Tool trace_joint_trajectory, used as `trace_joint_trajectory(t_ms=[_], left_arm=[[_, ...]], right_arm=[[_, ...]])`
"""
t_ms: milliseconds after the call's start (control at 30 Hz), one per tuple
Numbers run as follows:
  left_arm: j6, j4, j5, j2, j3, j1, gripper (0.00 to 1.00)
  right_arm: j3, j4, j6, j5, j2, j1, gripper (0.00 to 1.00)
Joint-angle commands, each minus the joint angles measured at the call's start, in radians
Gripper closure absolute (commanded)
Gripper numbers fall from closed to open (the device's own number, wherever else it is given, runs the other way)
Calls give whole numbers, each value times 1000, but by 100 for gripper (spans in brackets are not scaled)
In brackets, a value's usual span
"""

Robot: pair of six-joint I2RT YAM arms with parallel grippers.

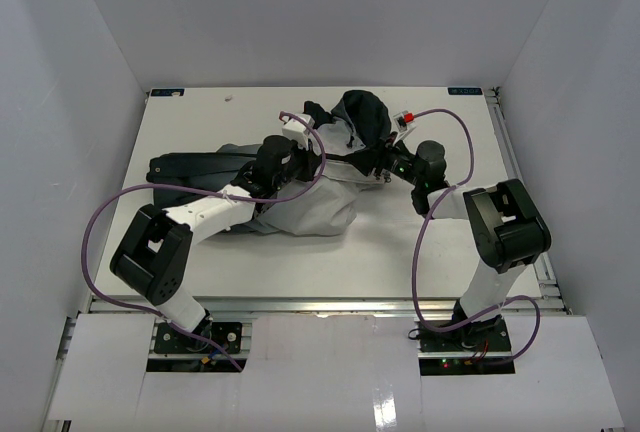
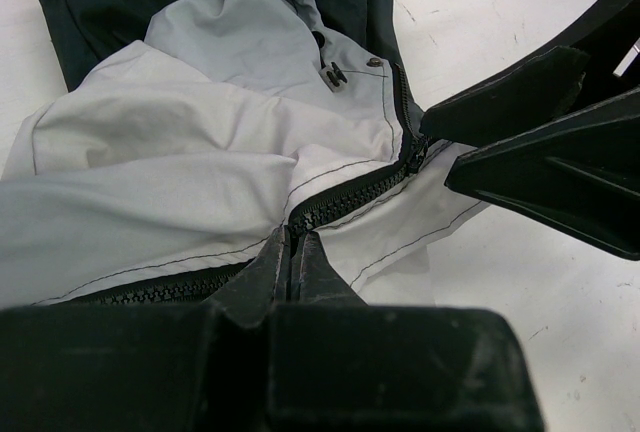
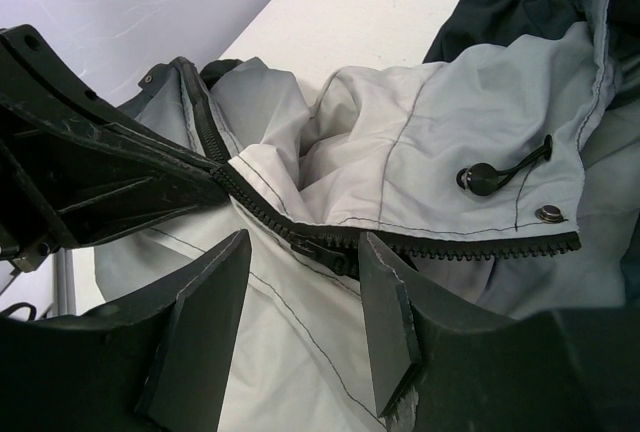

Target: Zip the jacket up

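Observation:
The jacket point(image 1: 300, 207) lies crumpled in the middle of the table, light grey panels up and its dark hood point(image 1: 362, 117) toward the back. My left gripper point(image 2: 295, 237) is shut, pinching the jacket's black zipper line point(image 2: 340, 202) just below the slider point(image 2: 415, 152). My right gripper point(image 3: 300, 272) is open, one finger on each side of the zipper slider point(image 3: 318, 248), with a gap to both fingers point(image 3: 200, 322). In the top view the left gripper point(image 1: 325, 157) and the right gripper point(image 1: 372, 162) face each other closely over the jacket's upper front.
Beyond the slider the zipper teeth point(image 3: 480, 242) lie unjoined, by a black cord toggle point(image 3: 475, 178) and a snap point(image 3: 547, 214). Bare white table point(image 1: 400, 252) lies in front of the jacket. White walls enclose the table on three sides. Purple cables point(image 1: 100, 222) loop off both arms.

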Motion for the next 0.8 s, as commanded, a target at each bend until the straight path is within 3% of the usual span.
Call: trace_joint_trajectory(t_ms=[0,767], left_arm=[[-15,54,26,-61,2,2,100],[-18,53,24,-58,14,2,100]], right_arm=[[4,21,-39,18,6,3,46],[-4,24,-48,4,33,28,49]])
